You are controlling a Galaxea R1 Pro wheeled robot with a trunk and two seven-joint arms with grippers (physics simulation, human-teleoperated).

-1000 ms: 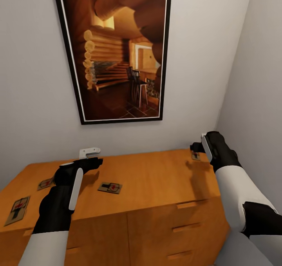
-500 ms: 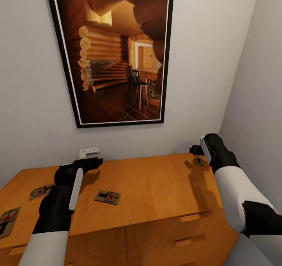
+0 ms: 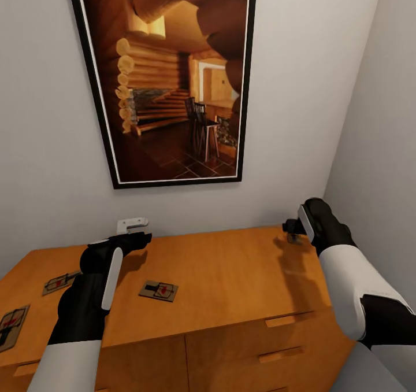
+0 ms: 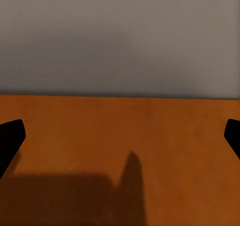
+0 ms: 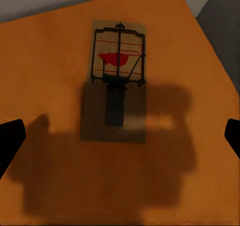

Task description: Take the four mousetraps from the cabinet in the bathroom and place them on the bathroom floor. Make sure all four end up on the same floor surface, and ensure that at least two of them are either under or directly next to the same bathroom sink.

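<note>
Since half a second back, only the right gripper (image 3: 292, 228) nudged in over the far-corner trap.

Low orange-brown wooden cabinet (image 3: 231, 276) carries all the small flat brown wooden mousetraps (image 5: 116, 81), none floored yet (long way to go). Right fingers spread wide to straddle it; left gripper (image 3: 136, 230) hovers open, idle.

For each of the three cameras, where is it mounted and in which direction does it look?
Head view: on the robot's head, looking forward and down at the cabinet top, the wall picture and both arms, with left hand and right hand.
Left wrist view: on the left arm, looking along its fingers at bare cabinet top and wall.
Right wrist view: on the right arm, looking down between its fingers at a mousetrap.
Shared: the right wrist's mousetrap also appears in the head view, by the right hand.
</note>
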